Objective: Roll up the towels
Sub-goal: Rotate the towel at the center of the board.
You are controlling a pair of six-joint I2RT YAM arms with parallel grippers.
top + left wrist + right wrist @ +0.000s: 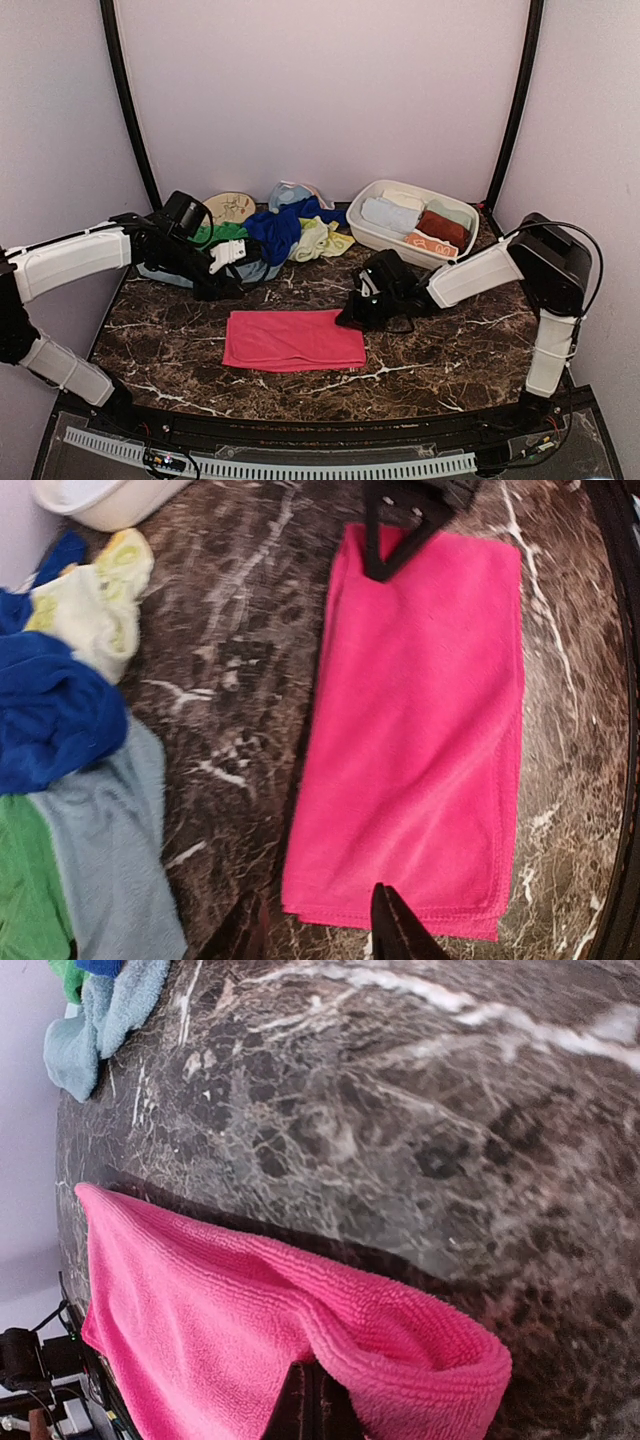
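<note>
A pink-red towel (295, 340) (420, 730) lies folded flat in the middle of the marble table. My right gripper (352, 312) (315, 1408) is shut on this towel's right end, and the pinched edge (430, 1345) curls up off the table in a fold. My left gripper (225, 265) (315, 935) hovers open just off the towel's left end, with nothing between its fingers. Behind it lies a loose heap of towels: royal blue (275, 228) (50, 715), lime-yellow (320, 240) (95, 610), green (222, 233) (25, 880) and pale blue (255, 270) (120, 850).
A white oval basin (365, 232) at the back right holds several rolled towels, among them a rust-brown one (443, 228). A round tan disc (230, 207) lies behind the heap. Bare marble runs along the table's front edge (300, 395).
</note>
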